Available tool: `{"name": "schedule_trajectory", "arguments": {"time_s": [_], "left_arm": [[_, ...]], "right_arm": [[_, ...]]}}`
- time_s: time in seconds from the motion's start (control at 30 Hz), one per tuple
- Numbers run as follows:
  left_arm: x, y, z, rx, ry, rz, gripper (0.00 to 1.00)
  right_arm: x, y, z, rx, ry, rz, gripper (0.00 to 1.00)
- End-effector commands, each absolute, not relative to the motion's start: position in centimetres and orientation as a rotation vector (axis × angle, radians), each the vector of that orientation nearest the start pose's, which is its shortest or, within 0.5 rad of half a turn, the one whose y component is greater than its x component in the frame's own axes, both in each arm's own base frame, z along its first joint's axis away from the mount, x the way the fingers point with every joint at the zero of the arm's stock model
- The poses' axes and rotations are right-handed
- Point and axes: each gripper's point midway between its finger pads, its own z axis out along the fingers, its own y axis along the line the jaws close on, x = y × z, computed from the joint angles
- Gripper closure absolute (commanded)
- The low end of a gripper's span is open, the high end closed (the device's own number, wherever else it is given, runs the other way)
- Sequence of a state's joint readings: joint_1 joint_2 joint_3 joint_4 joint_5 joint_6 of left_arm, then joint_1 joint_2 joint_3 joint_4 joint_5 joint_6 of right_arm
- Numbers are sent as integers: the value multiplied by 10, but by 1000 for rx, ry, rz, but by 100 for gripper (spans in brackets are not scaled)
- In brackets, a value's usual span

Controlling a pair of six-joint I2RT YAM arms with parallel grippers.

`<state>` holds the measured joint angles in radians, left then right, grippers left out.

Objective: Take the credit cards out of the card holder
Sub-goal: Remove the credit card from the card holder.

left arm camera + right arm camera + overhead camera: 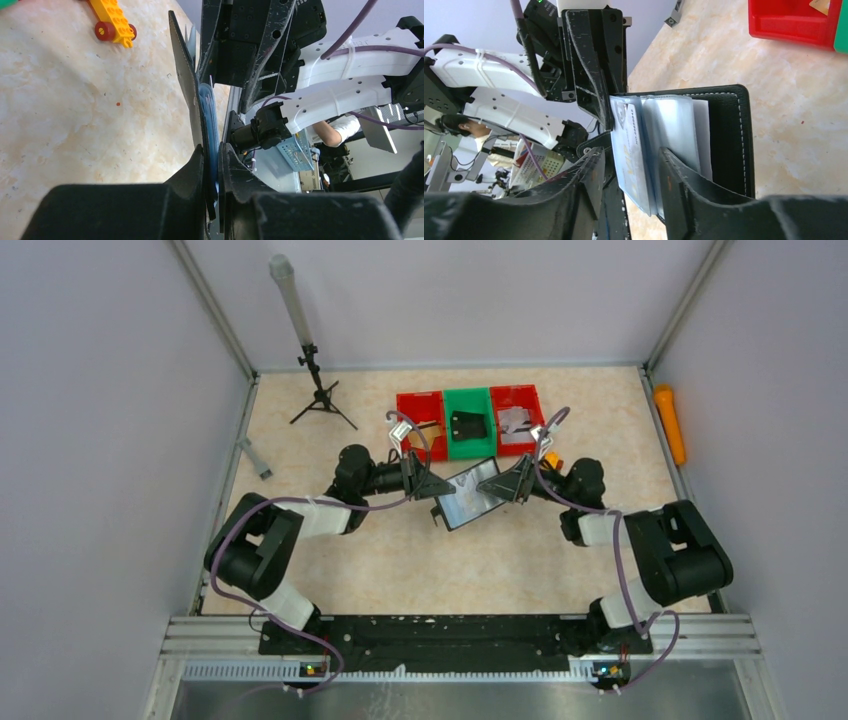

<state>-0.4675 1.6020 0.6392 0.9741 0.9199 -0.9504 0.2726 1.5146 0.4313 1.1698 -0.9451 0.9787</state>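
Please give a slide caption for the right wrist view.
Right gripper straddles the card sleeves of the open card holder; left gripper clamps its edge.

Grn bin [467, 396], tripod [320, 392], orange tube [670, 424]

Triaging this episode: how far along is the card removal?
Done: the card holder is held up, open. In hand: the left gripper clamps its edge; the right gripper straddles the clear sleeves, grip unclear. Left: a printed card sits in its sleeve, not yet pulled.
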Motion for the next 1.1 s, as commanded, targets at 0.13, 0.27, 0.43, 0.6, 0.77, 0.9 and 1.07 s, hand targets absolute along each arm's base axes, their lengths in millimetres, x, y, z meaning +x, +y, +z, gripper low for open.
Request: {"name": "schedule_trajectory", "arguments": {"time_s": [0.13,0.27,0.43,0.6,0.77,0.9,1.07], "left_arm": [[247,-313,217,534,1688,-1804,100],[247,-313,217,533,1692,-1809,100],[248,-314,216,527,1699,-1811,100],[251,-314,213,516,1718,-1796,100],[256,-312,207,491,1753,-1756,99],[259,-310,207,477,1756,-1751,98],[257,-310,209,480,1743,-1765,98]], "right_arm": [[265,242,189,-330,1677,1643,55],[260,244,192,-347,1650,1689,63],[255,247,196,-371,1622,1761,86],[256,248,195,-363,1621,1794,100],[268,237,188,-295,1657,1706,100],[280,219,183,-202,1675,1609,100],[289,203,178,-117,1683,1550,100]]}}
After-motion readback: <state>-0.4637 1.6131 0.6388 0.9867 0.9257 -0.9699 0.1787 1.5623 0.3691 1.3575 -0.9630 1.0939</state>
